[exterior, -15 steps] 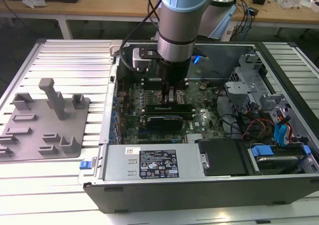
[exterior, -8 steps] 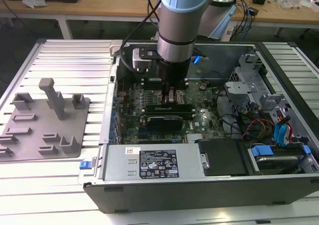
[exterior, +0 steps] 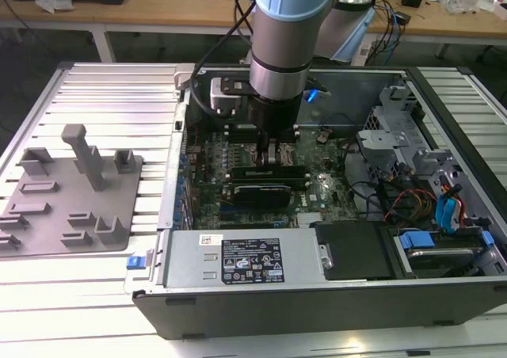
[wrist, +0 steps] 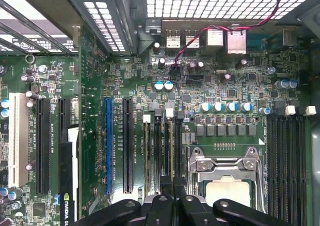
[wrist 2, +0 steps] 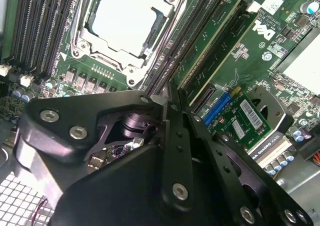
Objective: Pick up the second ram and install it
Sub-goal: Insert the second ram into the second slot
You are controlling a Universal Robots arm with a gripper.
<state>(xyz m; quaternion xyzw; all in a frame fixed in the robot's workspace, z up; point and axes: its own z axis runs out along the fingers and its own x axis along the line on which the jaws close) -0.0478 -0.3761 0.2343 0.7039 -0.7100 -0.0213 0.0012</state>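
While inside the computer case (exterior: 444, 295), fingers (exterior: 270, 154) low over slots (wrist: 159, 156).

Slot rails (wrist: 160, 151) tight beside socket (wrist: 225, 181).

Exterior view: lighting is bright and even, apparently from overhead. The ribbed table (exterior: 95, 97) left of the case (exterior: 317, 302) is washed pale with glare. The case interior beneath the arm (exterior: 279, 49) is darker, the board (exterior: 317, 192) in shade. Second wrist view: the gripper (wrist 2: 167, 108) body is dim and soft, out of focus; the socket (wrist 2: 125, 21) plate above it glares near white. First wrist view: the grille (wrist: 210, 1) is blown out by backlight; the board is evenly lit and sharp.
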